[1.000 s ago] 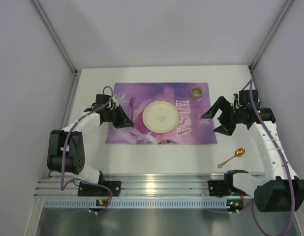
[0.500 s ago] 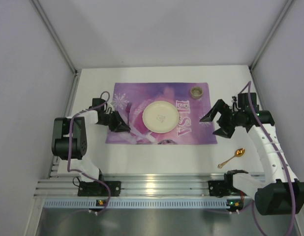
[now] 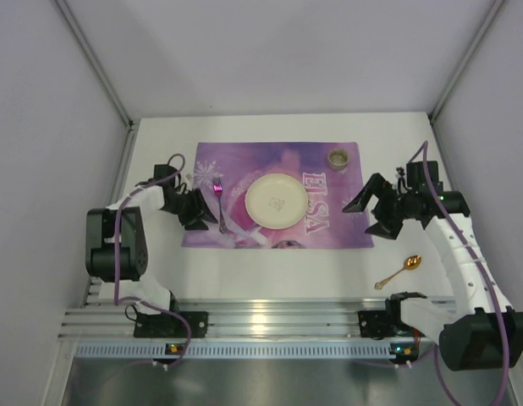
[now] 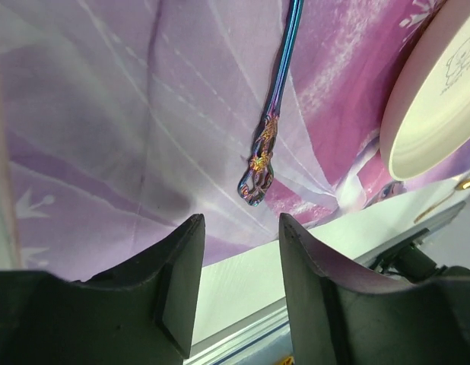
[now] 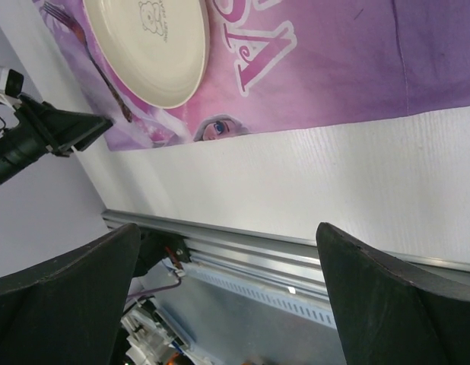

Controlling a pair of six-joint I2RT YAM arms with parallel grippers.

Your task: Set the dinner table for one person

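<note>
The bench [image 3: 270,271] is the big white top that fills the floor between the pale walls. It lies under everything else. A ribbed metal rail [image 3: 270,326] runs along its near edge, where both arms are fixed.

A purple mat [image 3: 270,156] lies flat in the middle of the bench. A round cream plate [image 3: 277,200] sits in the middle of the mat. A fork [image 3: 220,205] lies on the mat just left of the plate, not touching it. Its prongs point to the far side and its handle points to the rail. At the far right corner of the mat stands a small round thing, maybe a cup [image 3: 338,157]; it is too small to be sure. A gold spoon [image 3: 399,271] lies on the bare bench, right of the mat and near the rail.

The left claw [image 3: 200,218] is low over the left part of the mat, just beside the fork handle. Its two fingers are a little apart and hold nothing.

The right claw [image 3: 369,213] is over the right edge of the mat, well apart from the spoon. Its fingers are spread wide and it is empty too.
</note>
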